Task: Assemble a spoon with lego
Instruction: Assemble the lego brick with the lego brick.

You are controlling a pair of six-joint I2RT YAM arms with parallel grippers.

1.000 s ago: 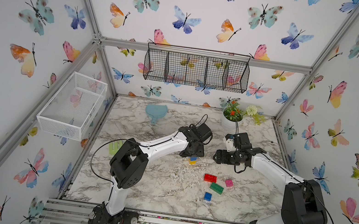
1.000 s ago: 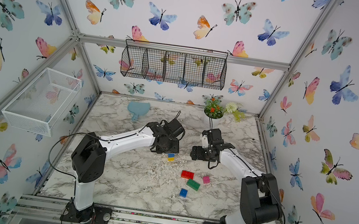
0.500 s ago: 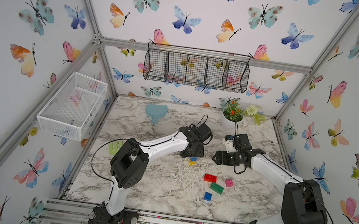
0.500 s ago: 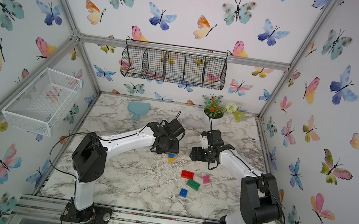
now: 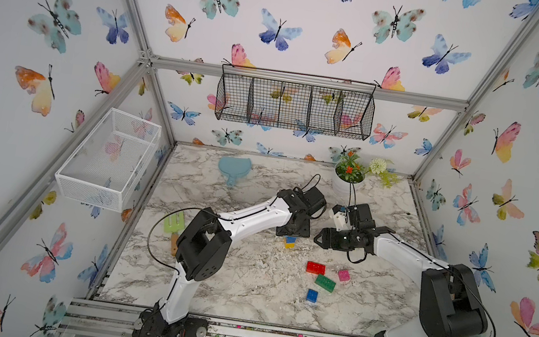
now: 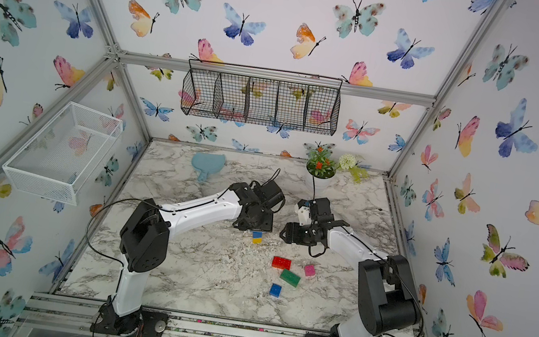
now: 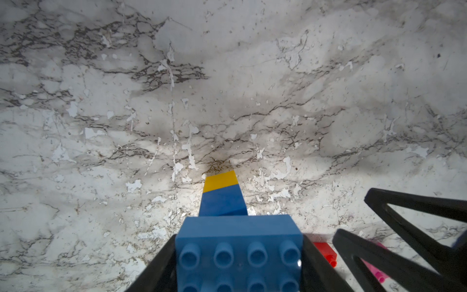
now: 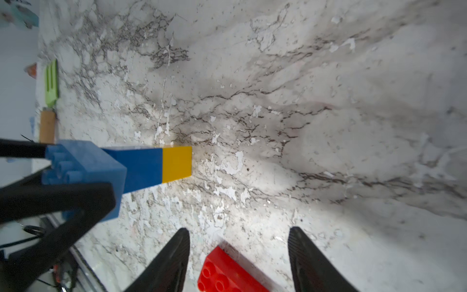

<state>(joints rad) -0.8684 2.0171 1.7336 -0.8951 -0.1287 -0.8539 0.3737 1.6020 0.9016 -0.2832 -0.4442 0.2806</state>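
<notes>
Neither arm looks moved; left gripper pinches the stiff, light, probably slick spoon across its light-blue brick on the flat sides, right gripper spread empty near red brick.

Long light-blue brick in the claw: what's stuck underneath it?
Beneath the light-blue brick comes a darker blue brick, then a yellow brick lowest, over the marble table. Where they plug together is hidden, and whether yellow touches the table is unclear.
</notes>
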